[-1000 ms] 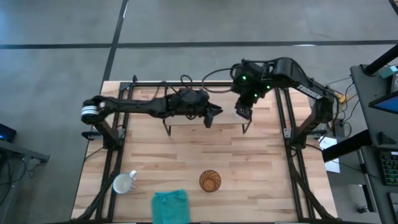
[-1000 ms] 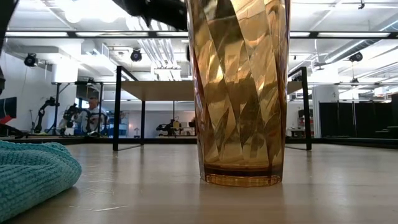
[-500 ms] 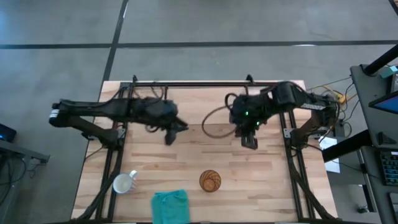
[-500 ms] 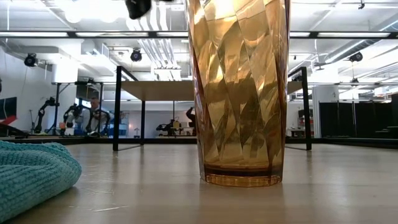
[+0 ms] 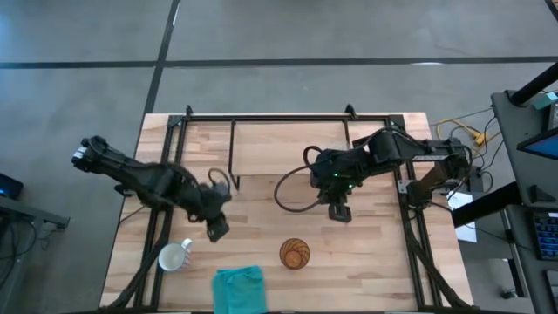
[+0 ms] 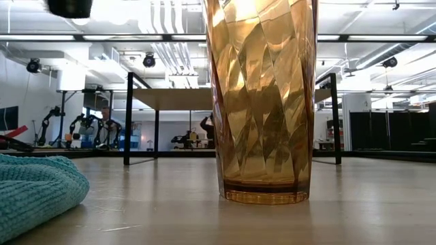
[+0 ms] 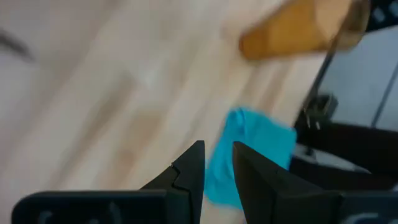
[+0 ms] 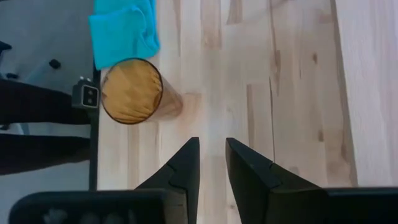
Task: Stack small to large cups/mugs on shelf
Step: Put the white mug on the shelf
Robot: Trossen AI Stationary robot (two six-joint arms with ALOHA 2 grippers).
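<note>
Left gripper (image 5: 216, 228) hangs over the front-left of the table, fingers (image 7: 189, 171) a narrow gap apart, holding nothing; white mug (image 5: 173, 256) sits just beside it toward the front-left corner. Right gripper (image 5: 338, 209) is right of centre, tips (image 8: 186, 162) also a slim gap apart and empty, pointing down at bare planks.

I see the amber tumbler (image 5: 295, 254) upright near the front edge, between the two grippers and closer to me than both; ribbed, translucent, twisted facets (it fills most of the low view (image 6: 262, 102)). Teal cloth (image 5: 239, 288) lies crumpled at the front edge, left of the tumbler, knit texture.

Table (image 5: 288, 148) is light butcher-block wood with a black tube frame round it. Shelf (image 6: 177, 99), light board on thin black legs, shows behind the tumbler in the low view. I can't find the small glass in any view.

Floor is grey concrete. Behind: open lab, ceiling strip lights, people (image 6: 103, 126) far off.
</note>
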